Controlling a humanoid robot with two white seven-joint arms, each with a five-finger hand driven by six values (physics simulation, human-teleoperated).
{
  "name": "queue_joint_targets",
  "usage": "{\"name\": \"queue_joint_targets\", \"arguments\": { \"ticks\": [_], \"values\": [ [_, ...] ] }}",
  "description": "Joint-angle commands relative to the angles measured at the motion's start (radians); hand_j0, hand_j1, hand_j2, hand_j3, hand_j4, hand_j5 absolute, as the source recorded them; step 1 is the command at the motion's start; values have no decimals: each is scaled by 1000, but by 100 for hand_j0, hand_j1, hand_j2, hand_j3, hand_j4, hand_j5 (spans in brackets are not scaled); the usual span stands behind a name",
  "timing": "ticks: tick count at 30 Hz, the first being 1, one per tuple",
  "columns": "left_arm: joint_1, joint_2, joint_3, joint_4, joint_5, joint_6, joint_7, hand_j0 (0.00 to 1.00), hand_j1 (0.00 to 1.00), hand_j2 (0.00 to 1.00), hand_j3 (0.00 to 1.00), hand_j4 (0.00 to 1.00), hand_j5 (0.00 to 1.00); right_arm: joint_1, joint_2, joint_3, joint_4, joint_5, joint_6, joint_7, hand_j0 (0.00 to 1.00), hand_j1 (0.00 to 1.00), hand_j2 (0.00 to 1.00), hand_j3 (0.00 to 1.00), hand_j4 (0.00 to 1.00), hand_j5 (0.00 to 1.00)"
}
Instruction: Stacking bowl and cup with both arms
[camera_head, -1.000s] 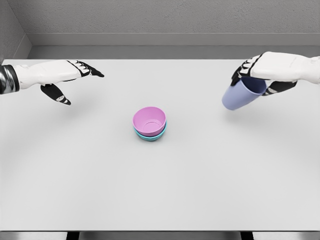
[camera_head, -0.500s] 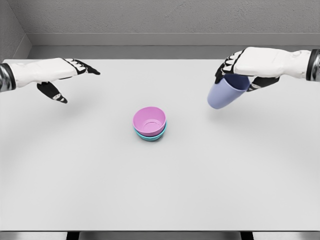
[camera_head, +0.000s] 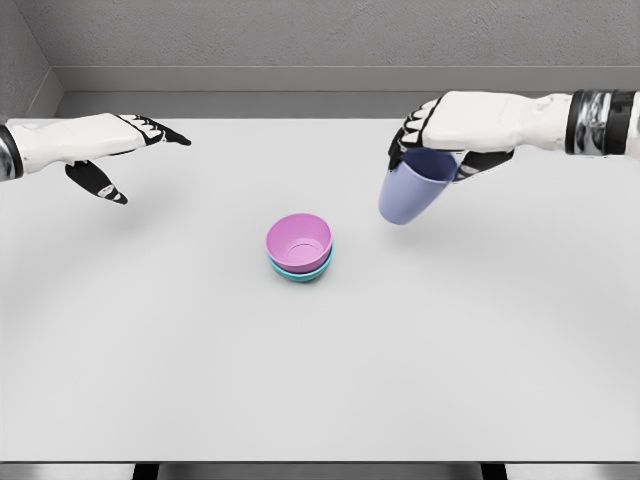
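Gripping the lilac cup (camera_head: 410, 190) by its rim, the right hand (camera_head: 440, 135) holds it aloft at two o'clock from the pink bowl (camera_head: 299, 240), which sits nested in a teal bowl (camera_head: 300, 270) mid-surface. Best to centre the cup over the pink bowl, level it, then lower gently. The left hand (camera_head: 95, 150) hovers at ten o'clock, fingers spread, empty. The white surface (camera_head: 320, 380) meets a grey wall (camera_head: 300, 40) behind.

Two nested bowls, one pink bowl (camera_head: 299, 238) and one teal bowl (camera_head: 300, 270); one lavender cup (camera_head: 411, 191); one table (camera_head: 320, 380).
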Motion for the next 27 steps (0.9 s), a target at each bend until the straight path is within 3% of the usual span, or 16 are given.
{"name": "queue_joint_targets", "arguments": {
  "ticks": [1, 27],
  "values": [
    [0, 1, 1, 0, 6, 3, 0, 100, 100, 100, 100, 100, 100, 0, 19, 15, -1, -5, 3, 0, 67, 67, 67, 67, 67, 67],
    [3, -1, 1, 0, 6, 3, 0, 100, 100, 100, 100, 100, 100, -107, 165, 107, -48, -5, 3, 0, 69, 69, 69, 69, 69, 69]
  ]
}}
